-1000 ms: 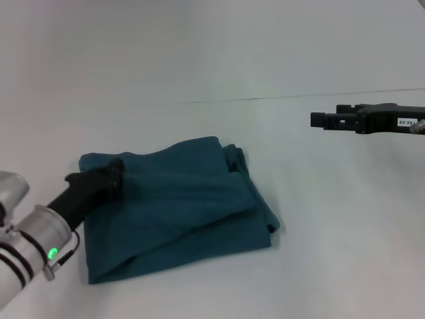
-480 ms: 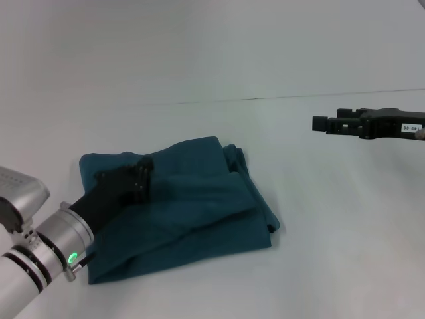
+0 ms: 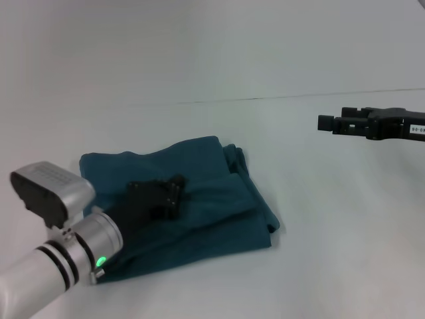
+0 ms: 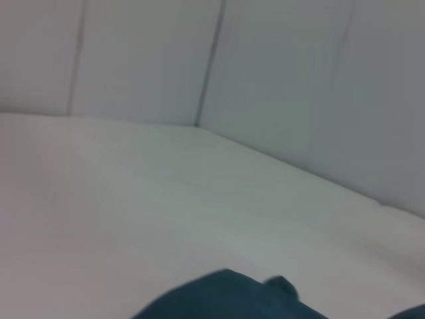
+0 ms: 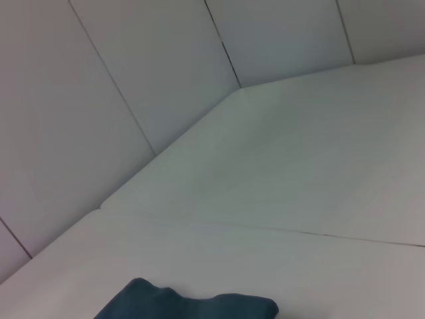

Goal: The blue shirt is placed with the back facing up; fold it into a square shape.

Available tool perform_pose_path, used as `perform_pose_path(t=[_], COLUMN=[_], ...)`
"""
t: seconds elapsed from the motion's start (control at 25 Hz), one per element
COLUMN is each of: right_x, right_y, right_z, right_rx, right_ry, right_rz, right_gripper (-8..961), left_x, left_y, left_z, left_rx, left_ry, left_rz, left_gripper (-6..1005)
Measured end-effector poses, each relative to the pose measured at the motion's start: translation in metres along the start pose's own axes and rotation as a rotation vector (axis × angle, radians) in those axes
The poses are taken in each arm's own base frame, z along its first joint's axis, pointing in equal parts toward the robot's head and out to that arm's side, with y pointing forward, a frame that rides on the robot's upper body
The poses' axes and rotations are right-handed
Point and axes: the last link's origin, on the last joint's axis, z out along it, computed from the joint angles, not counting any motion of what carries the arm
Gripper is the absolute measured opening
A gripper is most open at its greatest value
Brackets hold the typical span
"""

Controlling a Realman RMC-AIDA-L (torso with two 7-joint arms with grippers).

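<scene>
The blue shirt (image 3: 179, 206) is folded on the tabletop (image 3: 332, 219), lower left. The left claw (image 3: 174, 197) is positioned over it; the right claw (image 3: 327, 123) is held upper right. Neither claw's state can be told.

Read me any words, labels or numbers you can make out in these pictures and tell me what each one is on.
White label on the right gripper, held off to the right above the table: it carries dark print, too small to read.
Blue shirt: folded, no lettering shows on it.
Left gripper, over the shirt: no text visible, only a green light farther back on its arm.
Both wrist views: no text.
</scene>
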Motion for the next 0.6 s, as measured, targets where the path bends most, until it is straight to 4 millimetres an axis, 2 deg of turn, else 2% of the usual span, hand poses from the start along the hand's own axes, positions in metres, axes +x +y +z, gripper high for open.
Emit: perform_pose_path(t=[0.16, 0.44, 0.6], right_x=[0.002, 0.002, 0.002], right_y=[0.000, 0.000, 0.002], right_z=[0.000, 0.000, 0.001], right_rx=[0.003, 0.002, -0.004], right_ry=[0.000, -0.001, 0.000], right_rz=[0.004, 0.001, 0.001], right_gripper=[924, 925, 925], left_x=[-0.001, 0.019, 0.019], left_y=[0.009, 0.023, 0.030], left_z=[0.005, 0.008, 0.017], left_rx=[-0.050, -0.161, -0.200], left_ry=[-0.033, 0.066, 0.016], left_rz=[0.023, 0.018, 0.063], left_gripper=[44, 57, 65])
